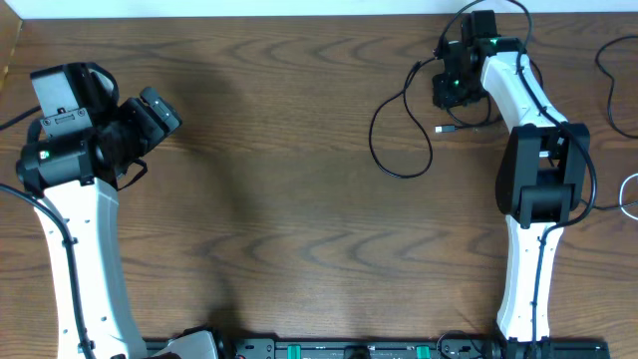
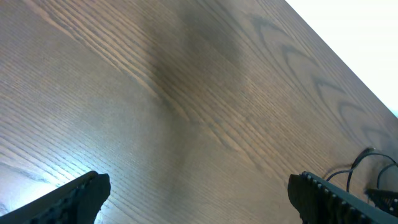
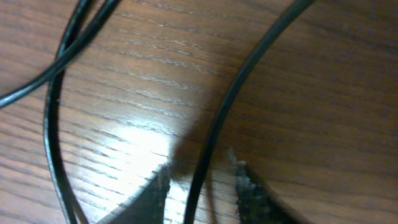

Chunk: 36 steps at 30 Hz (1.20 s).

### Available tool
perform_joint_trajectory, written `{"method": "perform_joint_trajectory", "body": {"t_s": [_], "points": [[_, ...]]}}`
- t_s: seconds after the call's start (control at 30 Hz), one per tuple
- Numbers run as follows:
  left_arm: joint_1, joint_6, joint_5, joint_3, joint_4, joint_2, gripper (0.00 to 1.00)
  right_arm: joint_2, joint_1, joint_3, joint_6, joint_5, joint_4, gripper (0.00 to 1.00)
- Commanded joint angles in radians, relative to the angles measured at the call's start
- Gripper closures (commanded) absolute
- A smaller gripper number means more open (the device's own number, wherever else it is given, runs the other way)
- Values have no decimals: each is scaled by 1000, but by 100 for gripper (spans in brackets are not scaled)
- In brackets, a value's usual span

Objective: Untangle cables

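Observation:
A thin black cable [image 1: 384, 150] lies in a loop on the wooden table at the far right, with its small plug end [image 1: 445, 130] beside my right gripper [image 1: 454, 95]. In the right wrist view that cable [image 3: 235, 84] runs between my right gripper's [image 3: 202, 180] two fingertips, which are low at the table and a little apart, with gaps on both sides. More black strands [image 3: 53, 124] curve to the left. My left gripper [image 1: 164, 110] is wide open and empty [image 2: 199, 193] at the far left, a long way from the cables.
A second black cable [image 1: 601, 65] and a white cable [image 1: 622, 191] lie at the right edge of the table, behind the right arm [image 1: 538, 179]. A bit of black cable [image 2: 360, 160] shows at the lower right of the left wrist view.

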<state>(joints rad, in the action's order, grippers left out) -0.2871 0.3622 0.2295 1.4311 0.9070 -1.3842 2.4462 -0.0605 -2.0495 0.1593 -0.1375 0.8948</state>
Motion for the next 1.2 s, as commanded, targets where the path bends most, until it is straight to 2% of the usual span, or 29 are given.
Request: {"method": "perform_joint_trajectory", "body": {"t_s": [0.0,0.03,0.2,0.3,0.43,0.57,0.87,1.13,1.17], "points": [[-3,-13,-13,-10,-4,-2,4,-2,0,-12,-58,3,8,95],[-3,-13,-14,-10,-4,-2,4,-11,1,-14,-75,-3,16,99],[-3,-13,-14,-10,-4,-2,4,-121,17,-22,-88,-63,62,99],[-3,-13,-13,-10,-4,-2,4,-249,45,-22,-115,-64,93,99],[-3,-13,-13,-10,-4,-2,4,-418,124,-22,-160,-47,121,99],[-3,-13,-13,-10,-8,-2,4,-507,233,-22,-221,48,162,99],[-3,-13,-13,-10,-20,-2,4,-478,484,-21,-393,340,341,99],[-3,-13,-13,-10,-30,-14,4,-362,649,-21,-463,389,333,99],[-3,-13,-13,-10,-30,-17,4,-349,660,-21,-474,397,337,96]]}}
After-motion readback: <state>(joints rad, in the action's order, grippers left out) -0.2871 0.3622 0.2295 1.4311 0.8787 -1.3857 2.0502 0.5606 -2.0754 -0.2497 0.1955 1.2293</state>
